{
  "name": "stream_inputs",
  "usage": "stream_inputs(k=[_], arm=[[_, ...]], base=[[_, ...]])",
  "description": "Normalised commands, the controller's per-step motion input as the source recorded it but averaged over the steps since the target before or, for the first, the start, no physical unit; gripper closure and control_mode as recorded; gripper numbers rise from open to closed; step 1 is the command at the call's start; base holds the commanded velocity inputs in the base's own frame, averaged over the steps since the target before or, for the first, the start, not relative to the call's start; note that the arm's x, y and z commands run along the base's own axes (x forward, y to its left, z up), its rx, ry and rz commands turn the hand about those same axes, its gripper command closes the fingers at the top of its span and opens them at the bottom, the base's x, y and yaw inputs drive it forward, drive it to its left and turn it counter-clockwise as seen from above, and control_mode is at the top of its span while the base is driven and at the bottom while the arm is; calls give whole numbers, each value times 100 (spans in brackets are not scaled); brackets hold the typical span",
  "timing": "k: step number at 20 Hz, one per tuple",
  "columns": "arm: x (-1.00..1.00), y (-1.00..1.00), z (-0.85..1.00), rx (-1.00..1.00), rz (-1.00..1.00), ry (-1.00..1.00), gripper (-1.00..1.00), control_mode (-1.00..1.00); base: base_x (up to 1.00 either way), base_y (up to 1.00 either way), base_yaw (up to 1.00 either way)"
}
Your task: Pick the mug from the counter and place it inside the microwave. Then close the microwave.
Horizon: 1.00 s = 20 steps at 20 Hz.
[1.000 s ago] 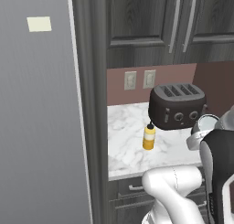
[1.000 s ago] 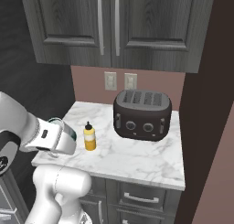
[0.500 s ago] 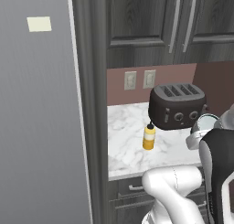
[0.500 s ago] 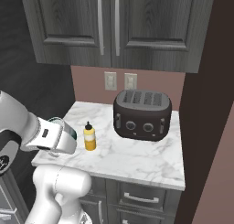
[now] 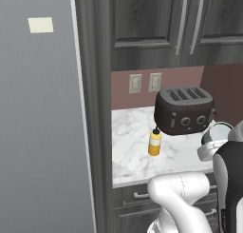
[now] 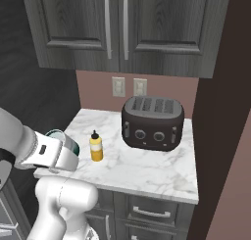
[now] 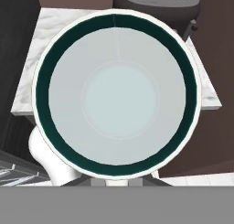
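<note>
The mug (image 7: 117, 93) looms close in the hand view: white rim, teal inner band, pale bottom, seen straight from above. My gripper (image 6: 62, 153) is shut on the mug (image 6: 60, 137), and its fingertips are hidden under the mug. The mug (image 5: 219, 131) hangs upright above the front edge of the counter (image 6: 147, 170), to the right of the yellow bottle in the left base view. The counter (image 5: 133, 151) is white marble with grey veins. The microwave is out of view.
A yellow squeeze bottle (image 6: 96, 146) stands on the counter near the mug. A dark toaster (image 6: 153, 123) sits at the back by two wall outlets (image 6: 129, 86). Dark cabinets (image 6: 117, 28) hang overhead, with a tall grey panel (image 5: 42, 113) on the left and drawers (image 6: 147, 212) below.
</note>
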Motion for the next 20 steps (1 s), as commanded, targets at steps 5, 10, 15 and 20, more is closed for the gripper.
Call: stream_inputs(k=[5,10,15,20], arm=[[0,0,0,0,0,0,100,-100],[0,0,0,0,0,0,100,-100],[0,0,0,0,0,0,100,-100],[0,0,0,0,0,0,100,100]], base=[[0,0,0],[0,0,0],[0,0,0],[-22,0,0]])
